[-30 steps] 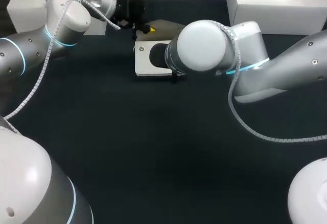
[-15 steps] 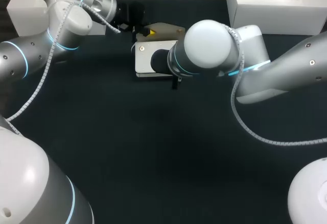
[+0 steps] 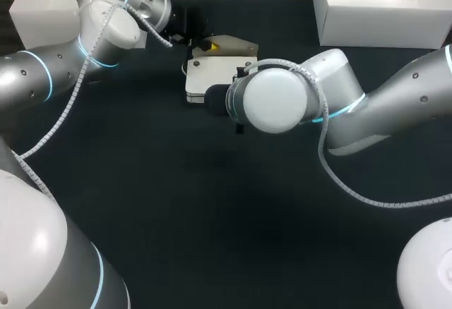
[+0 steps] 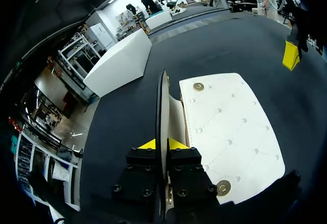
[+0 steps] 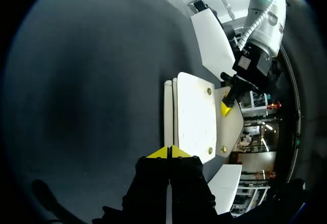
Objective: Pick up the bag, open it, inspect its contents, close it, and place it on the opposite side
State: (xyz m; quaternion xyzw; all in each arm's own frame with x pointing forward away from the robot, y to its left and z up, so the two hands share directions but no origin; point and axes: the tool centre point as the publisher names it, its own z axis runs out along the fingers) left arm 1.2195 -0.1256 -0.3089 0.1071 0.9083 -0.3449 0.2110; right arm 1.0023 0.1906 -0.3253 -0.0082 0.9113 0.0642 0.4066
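**op:** bag status?

**me:** The bag (image 3: 210, 75) lies flat on the table (image 3: 176, 203), on the far side near the middle. It's white, with the studded front face up. The flap (image 4: 162, 98) is lifted off the body and stands roughly upright. A pale lining shows between flap and body.

**op:** left pincer?

**me:** My left gripper (image 4: 163, 144) is clamped on the flap's edge. One yellow tip sits on each side and both touch it, so it holds the flap up.

**op:** right?

**me:** My right gripper (image 5: 169, 153) is closed, tips pressed together with nothing between them. Its own camera shows the bag just ahead. The left wrist camera shows it off the bag, near a far corner, over bare table and not touching. In the head view my right arm (image 3: 272, 104) covers the bag's near right part and hides that gripper.

**op:** snaps?

**me:** There are two round snaps (image 4: 198, 86) on the front face, one at each corner along the flap side. Both are uncovered.

**op:** anything else on the table?

**me:** A white box (image 3: 385, 9) sits at the far right, well apart from the bag.
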